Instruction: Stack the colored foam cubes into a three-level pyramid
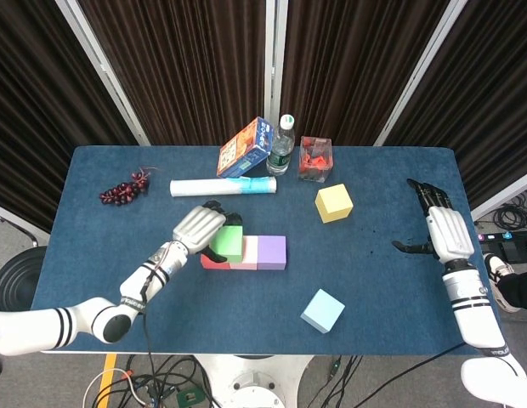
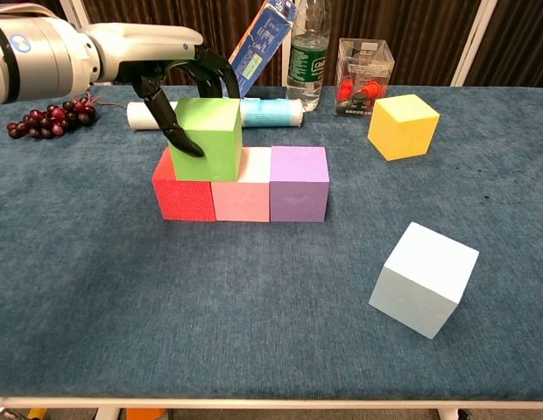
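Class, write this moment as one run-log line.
left hand: holds green cube on red cube and pink cube | right hand: open, idle | yellow cube, light blue cube: unstacked

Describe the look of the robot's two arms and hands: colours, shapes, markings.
Both arms are glossy white tubular segments with black bands at the joints. The left hand has a silver-white back plate and black fingers; a thin dark cable runs along its forearm. The right hand matches: pale back, black fingers, white wrist with black rings.
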`<state>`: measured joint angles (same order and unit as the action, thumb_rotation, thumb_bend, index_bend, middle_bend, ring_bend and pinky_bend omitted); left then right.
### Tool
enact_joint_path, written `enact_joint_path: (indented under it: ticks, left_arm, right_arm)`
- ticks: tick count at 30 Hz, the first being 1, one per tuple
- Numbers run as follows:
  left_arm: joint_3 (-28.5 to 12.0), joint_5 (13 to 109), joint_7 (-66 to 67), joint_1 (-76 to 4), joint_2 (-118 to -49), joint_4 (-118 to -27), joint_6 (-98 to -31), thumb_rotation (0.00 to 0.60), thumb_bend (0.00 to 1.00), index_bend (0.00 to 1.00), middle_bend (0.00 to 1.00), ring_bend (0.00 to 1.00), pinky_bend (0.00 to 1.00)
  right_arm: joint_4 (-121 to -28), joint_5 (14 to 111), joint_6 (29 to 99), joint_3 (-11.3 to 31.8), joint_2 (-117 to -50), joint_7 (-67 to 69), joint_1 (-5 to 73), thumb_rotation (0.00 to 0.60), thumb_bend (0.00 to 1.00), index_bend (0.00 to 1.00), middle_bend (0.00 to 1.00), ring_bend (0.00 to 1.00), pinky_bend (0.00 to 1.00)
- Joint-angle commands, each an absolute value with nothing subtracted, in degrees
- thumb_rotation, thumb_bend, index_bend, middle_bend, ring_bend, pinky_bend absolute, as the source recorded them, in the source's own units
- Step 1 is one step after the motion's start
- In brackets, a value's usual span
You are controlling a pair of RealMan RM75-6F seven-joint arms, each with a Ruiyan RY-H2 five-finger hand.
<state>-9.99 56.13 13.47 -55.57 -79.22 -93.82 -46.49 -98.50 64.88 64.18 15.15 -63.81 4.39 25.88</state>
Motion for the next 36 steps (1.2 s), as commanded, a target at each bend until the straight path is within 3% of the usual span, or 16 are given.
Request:
enact_joint_path:
  ticks: [1, 18, 22, 28, 32, 36]
  left_arm:
    - [-9.77, 56.03, 13.94, -55.56, -79.3, -93.85, -46.67, 0.6, 0.09, 0.25, 0.37, 0.3, 0.12]
    - [-9.85, 56.88, 14.26, -54.64, -77.35, -97.77, -48.27, 0.6, 0.09, 0.16, 0.12, 0.16, 0.09]
    - [-10.21, 59.44, 12.15, -52.88, -74.89, -100.45, -50.25, 0.6, 0.09, 0.16, 0.12, 0.16, 0.09]
    - [-9.92, 61.85, 8.91, -49.18, -69.91, -102.72, -53.18, 0.6, 0.09, 0.16, 0.12, 0.16, 0.09]
    - [-9.8, 62.49, 6.03, -46.39, -67.74, -102.9, -55.35, 0.6, 0.09, 0.17, 0.12, 0.16, 0.09]
    - [-9.72, 63.12, 3.92, -43.67, -65.65, -103.05, -57.64, 0.6, 0.09, 0.17, 0.12, 0.16, 0.09]
  right_arm:
    - [-98.5, 64.86, 64.1, 15.11, -63.73, 4.38, 25.84, 0.6, 0.0, 0.0, 0.1, 0.0, 0.0]
    - [-98.25, 65.1, 63.95, 15.15, -63.64, 4.81, 25.78, 0.6, 0.0, 0.0, 0.1, 0.0, 0.0]
    - [-97.35, 64.36, 61.85, 14.55, -63.83, 4.1, 26.47, 0.6, 0.02, 0.0, 0.1, 0.0, 0.0]
    - [-93.19, 61.63, 55.29, 13.63, -66.01, -0.34, 30.5, 0.6, 0.16, 0.0, 0.12, 0.0, 0.0]
    - [-87.62, 59.85, 52.18, 13.75, -69.12, -5.46, 34.49, 0.6, 0.16, 0.0, 0.12, 0.0, 0.0]
    - [-82.13, 58.09, 49.24, 14.05, -72.71, -10.95, 39.08, 0.6, 0.07, 0.0, 0.12, 0.0, 0.0]
